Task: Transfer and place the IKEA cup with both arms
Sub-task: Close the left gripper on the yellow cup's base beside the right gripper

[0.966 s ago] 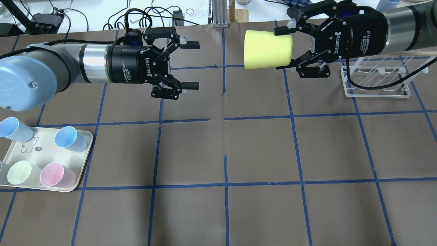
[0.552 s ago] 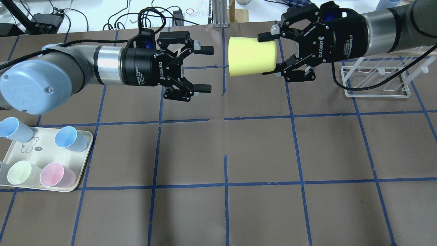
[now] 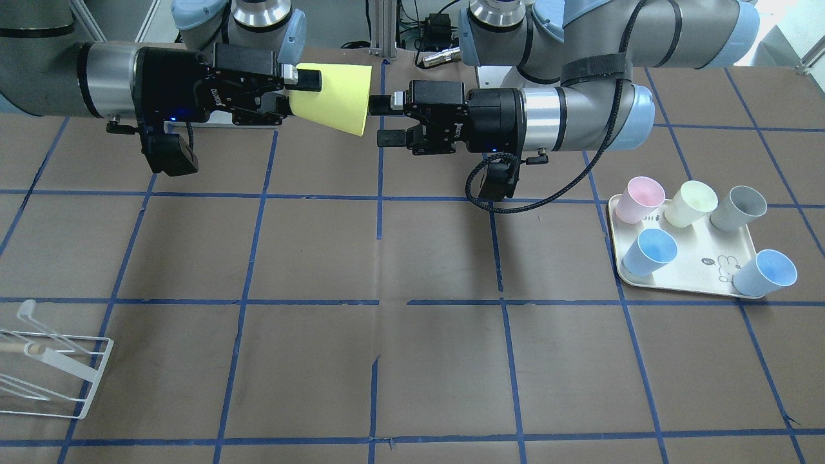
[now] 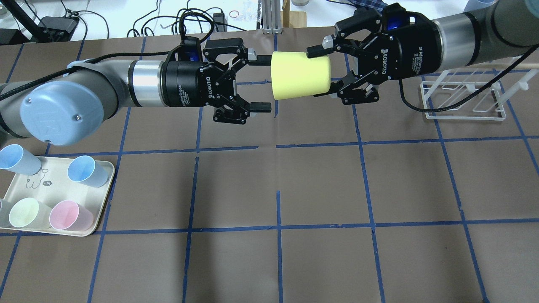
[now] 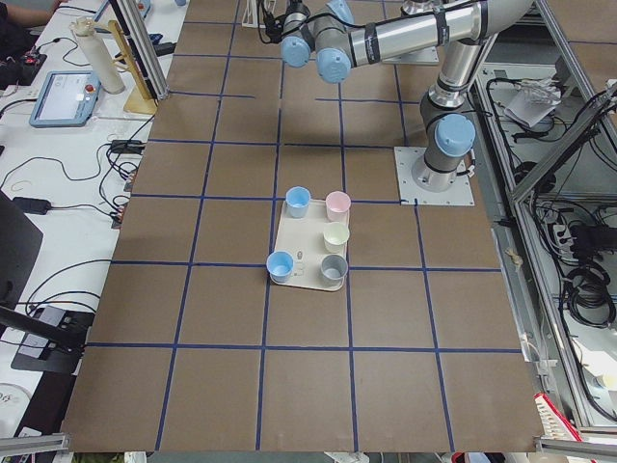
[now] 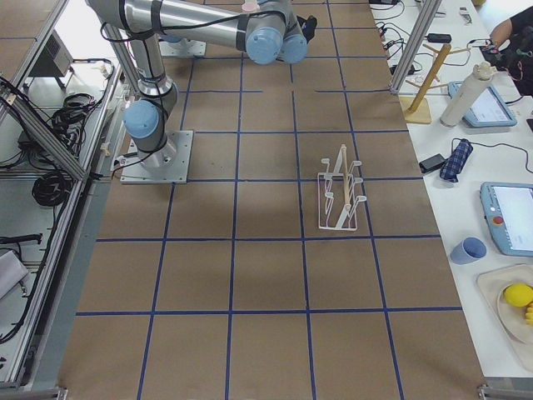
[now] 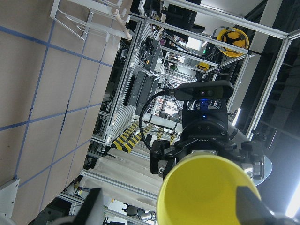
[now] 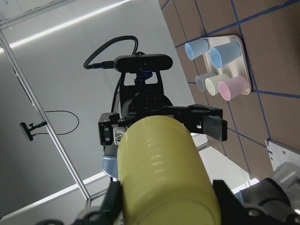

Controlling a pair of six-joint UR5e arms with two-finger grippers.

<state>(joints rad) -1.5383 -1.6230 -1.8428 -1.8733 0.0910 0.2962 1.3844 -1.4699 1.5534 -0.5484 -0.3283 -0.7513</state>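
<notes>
The lime-yellow IKEA cup [image 4: 300,75] hangs on its side in the air above the far middle of the table, mouth toward my left arm. My right gripper [image 4: 326,70] is shut on its base end. My left gripper [image 4: 263,84] is open, with its fingertips [image 4: 257,61] level with the cup's rim, one on each side. In the front-facing view the cup [image 3: 336,96] sits between the right gripper [image 3: 303,96] and the left gripper [image 3: 382,120]. The left wrist view looks into the cup's mouth [image 7: 206,192]. The right wrist view shows the cup's side [image 8: 164,173].
A cream tray [image 4: 54,191] with several pastel cups sits at the near left, but at the right in the front-facing view [image 3: 696,258]. A white wire rack [image 4: 463,101] stands at the far right behind my right arm. The brown table has a blue tape grid.
Both arms have moved toward each other. The cup has moved left with the right gripper, and the open left gripper has moved right until its fingertips reach the rim.
</notes>
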